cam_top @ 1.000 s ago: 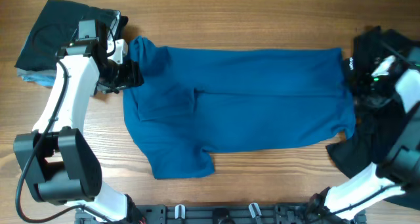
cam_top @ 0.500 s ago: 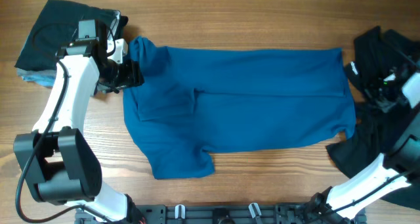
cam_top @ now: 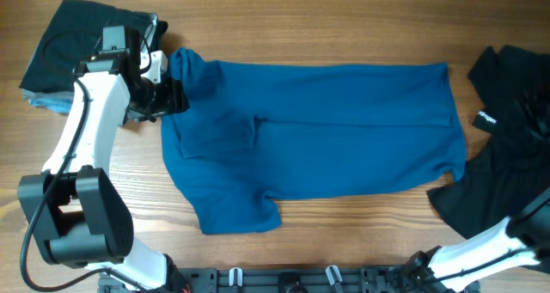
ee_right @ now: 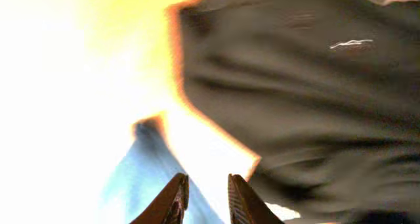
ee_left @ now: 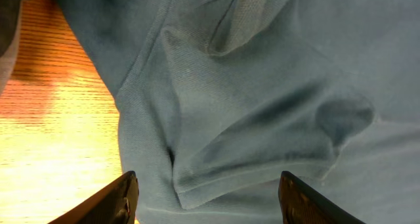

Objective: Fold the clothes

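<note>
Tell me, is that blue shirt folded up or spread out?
Partly folded: the blue shirt lies flat along the table, one sleeve sticking out. One long side is folded over.

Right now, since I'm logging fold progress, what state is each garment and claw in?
blue polo shirt: partly folded lengthwise, one sleeve sticking out.
black garments: crumpled pile on the right, unfolded.
dark garment: looks folded, set aside at far left.
left claw: open, empty, over the shirt's bunched end.
right claw: slightly parted, empty, by the black pile's edge.
</note>
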### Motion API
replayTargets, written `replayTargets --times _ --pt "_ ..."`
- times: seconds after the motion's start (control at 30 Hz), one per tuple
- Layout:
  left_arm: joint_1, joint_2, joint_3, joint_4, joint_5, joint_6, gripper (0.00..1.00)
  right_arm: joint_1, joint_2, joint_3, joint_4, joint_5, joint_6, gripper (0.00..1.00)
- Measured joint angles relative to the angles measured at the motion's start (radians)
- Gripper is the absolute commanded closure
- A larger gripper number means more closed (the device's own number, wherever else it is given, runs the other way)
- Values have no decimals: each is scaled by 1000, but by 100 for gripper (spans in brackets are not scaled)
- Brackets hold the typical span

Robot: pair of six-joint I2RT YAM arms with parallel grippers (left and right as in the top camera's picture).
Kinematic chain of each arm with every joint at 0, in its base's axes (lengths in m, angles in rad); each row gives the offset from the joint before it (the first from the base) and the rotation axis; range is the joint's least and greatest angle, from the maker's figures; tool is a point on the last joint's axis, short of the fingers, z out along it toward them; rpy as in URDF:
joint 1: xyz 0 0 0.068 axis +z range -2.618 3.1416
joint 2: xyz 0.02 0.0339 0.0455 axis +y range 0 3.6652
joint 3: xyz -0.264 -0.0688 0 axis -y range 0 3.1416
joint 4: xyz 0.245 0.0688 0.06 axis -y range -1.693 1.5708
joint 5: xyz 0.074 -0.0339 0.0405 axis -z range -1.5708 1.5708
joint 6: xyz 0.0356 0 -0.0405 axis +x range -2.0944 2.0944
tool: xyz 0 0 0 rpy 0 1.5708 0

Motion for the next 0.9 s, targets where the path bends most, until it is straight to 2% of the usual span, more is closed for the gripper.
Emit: replayTargets --times 0.07,0.1,0.13,0.23,0.3,0.4,0.57,0.73,0.83,0.9 --pt "0 0 0 -2 14 0 23 66 -34 14 -66 -9 -16 49" --pt "0 0 0 -8 18 1 23 99 -41 15 -91 -5 -16 49" --pt "0 0 0 -27 23 -2 22 163 -44 12 -127 5 -20 53" --pt "0 -1 0 -72 30 0 24 332 -36 -31 -163 39 -28 82" --pt "0 -12 0 -80 33 0 25 435 -9 -66 -155 87 -19 91" --pt "0 -47 0 -76 34 0 23 531 71 -100 -123 180 22 95" --pt "0 -145 0 -59 33 0 23 521 143 -101 -89 216 71 96" --pt "0 -156 0 -46 29 0 25 451 138 -72 -188 371 123 95" --pt "0 -156 -1 29 13 0 32 357 136 -66 -179 417 114 90" --pt "0 -154 -10 113 10 0 41 313 136 -66 -155 414 80 90"
